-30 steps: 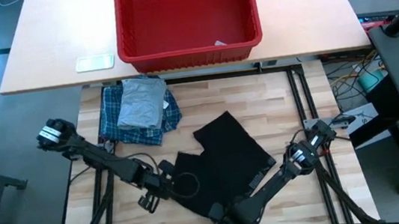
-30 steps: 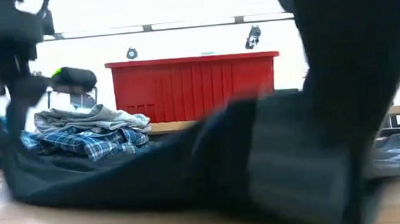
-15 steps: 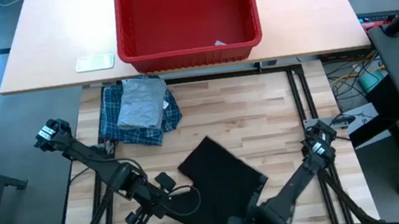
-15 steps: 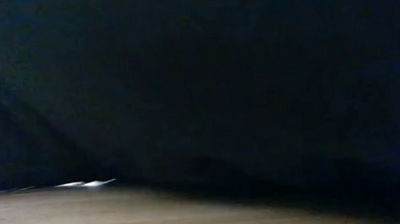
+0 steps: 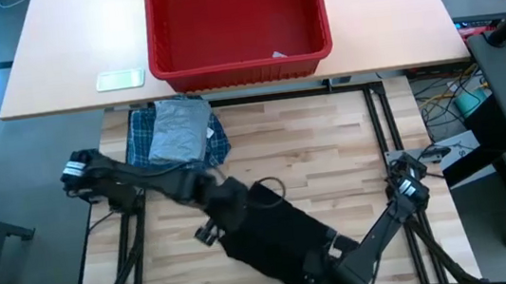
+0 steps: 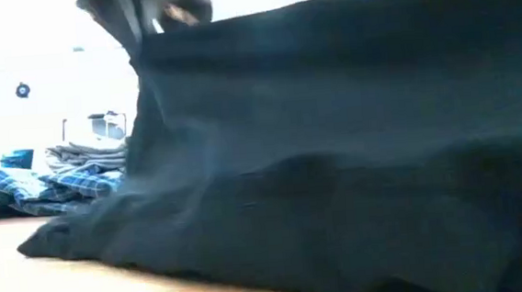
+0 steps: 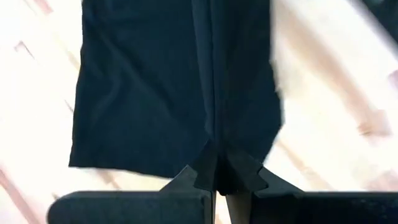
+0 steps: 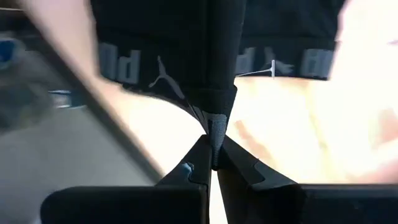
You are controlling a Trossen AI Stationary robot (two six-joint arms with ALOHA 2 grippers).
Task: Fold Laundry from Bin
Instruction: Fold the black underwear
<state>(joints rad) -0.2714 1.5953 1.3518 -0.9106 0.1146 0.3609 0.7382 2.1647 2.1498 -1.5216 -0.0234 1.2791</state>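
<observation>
Both arms are working the black garment point(image 5: 277, 230) on the near half of the wooden table point(image 5: 330, 143). The left gripper point(image 5: 225, 205) pinches one end of it, and the right gripper point(image 5: 329, 260) pinches the other end near the front edge. In each wrist view the fingers are clamped tight on a fold of the cloth, and the right one has it by the printed waistband point(image 8: 273, 62).

To do this fold well, I think the two grippers should travel together so the cloth stays taut and flat. They should lay the lifted edge square over the rest before letting go, or the garment will bunch.

A plaid shirt point(image 5: 145, 154) with a grey T-shirt point(image 5: 180, 129) on top lies towards the table's far left corner. Beyond, on a second, paler table point(image 5: 61, 49), stands the red bin point(image 5: 240, 63), which looks nearly empty. Cables and equipment crowd the floor on the right.
</observation>
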